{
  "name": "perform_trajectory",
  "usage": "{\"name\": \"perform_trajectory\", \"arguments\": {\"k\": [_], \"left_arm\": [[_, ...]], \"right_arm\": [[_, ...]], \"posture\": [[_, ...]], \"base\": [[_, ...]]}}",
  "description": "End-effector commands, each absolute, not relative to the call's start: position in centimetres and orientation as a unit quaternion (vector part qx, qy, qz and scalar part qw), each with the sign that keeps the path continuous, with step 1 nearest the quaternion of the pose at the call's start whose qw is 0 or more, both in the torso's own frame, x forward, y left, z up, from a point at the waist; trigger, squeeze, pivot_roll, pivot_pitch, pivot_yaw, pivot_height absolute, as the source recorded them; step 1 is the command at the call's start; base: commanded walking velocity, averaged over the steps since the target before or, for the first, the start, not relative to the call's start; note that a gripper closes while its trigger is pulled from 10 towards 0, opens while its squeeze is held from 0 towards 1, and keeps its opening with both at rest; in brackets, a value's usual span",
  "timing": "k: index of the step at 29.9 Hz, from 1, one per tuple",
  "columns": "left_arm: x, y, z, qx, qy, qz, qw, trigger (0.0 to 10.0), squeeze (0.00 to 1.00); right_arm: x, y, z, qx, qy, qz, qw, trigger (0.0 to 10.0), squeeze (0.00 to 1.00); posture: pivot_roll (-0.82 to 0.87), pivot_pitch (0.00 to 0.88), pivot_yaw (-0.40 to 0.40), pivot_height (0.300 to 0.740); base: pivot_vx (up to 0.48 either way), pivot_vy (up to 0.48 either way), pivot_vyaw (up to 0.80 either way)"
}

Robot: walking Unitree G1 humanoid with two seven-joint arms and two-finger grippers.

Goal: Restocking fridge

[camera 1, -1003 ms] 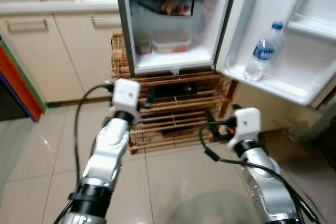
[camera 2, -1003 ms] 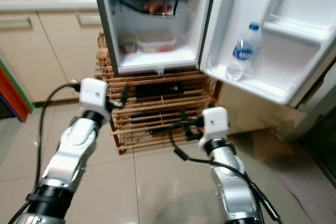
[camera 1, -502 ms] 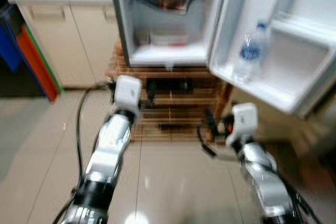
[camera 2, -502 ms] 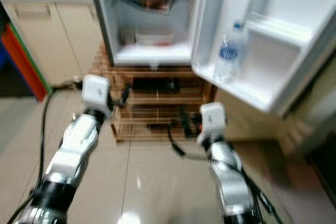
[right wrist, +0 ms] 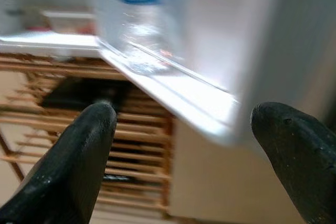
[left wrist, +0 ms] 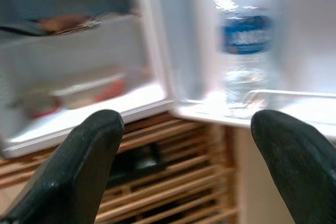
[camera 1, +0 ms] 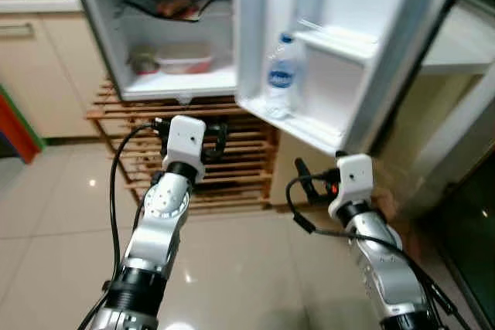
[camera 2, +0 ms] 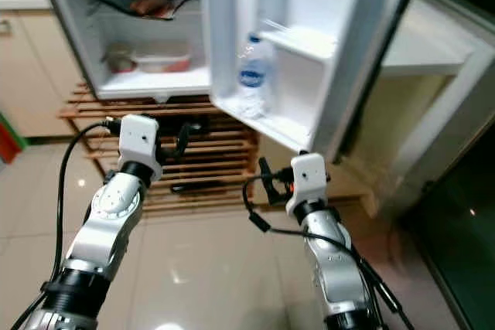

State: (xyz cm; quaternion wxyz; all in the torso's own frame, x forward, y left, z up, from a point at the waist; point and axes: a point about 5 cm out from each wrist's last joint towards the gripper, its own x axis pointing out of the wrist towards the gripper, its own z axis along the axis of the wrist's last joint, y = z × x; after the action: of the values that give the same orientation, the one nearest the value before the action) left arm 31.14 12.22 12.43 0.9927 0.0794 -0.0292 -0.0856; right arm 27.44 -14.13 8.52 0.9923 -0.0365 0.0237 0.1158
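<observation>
The small white fridge [camera 1: 100,28] stands open on a wooden slatted rack [camera 1: 240,156]. Its door [camera 1: 340,52] swings out toward me, and a clear water bottle [camera 1: 281,75] with a blue label stands upright on the lower door shelf. Inside the fridge, a lidded food container [camera 1: 182,60] rests on the bottom and a wrapped packet [camera 1: 173,7] lies on the upper shelf. My left gripper [camera 1: 216,134] is open in front of the rack, below the fridge. My right gripper [camera 1: 303,174] is open and empty, low beneath the door's bottom edge. The bottle [left wrist: 244,45] appears between the left fingers [left wrist: 73,166].
Cream cabinets [camera 1: 31,59] stand left of the fridge, with a red and green panel [camera 1: 11,125] at the far left. A white ledge [camera 1: 464,44] and dark glass [camera 1: 472,253] lie to the right. Glossy floor tiles [camera 1: 240,268] spread before the rack.
The whole view has swung right, so the fridge and its door now sit further left and the door's edge faces me. Both arms keep the same pose with open fingers.
</observation>
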Motion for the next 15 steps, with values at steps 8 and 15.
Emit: {"name": "perform_trajectory", "arguments": {"k": [8,15], "left_arm": [[31.32,11.90,12.64,0.071,-0.034,-0.083,0.994,10.0,0.00],[31.25,12.26,12.28,0.068,-0.025,-0.068,0.995,10.0,0.00]], "right_arm": [[27.68,-14.25,8.76,-0.039,0.018,0.119,0.992,10.0,0.00],[27.65,-15.12,8.37,-0.045,0.029,0.107,0.993,10.0,0.00]], "posture": [[-0.08,0.000,0.008,0.740],[-0.07,0.000,0.003,0.740]], "base": [[0.273,-0.390,0.00],[0.180,-0.206,0.00]]}}
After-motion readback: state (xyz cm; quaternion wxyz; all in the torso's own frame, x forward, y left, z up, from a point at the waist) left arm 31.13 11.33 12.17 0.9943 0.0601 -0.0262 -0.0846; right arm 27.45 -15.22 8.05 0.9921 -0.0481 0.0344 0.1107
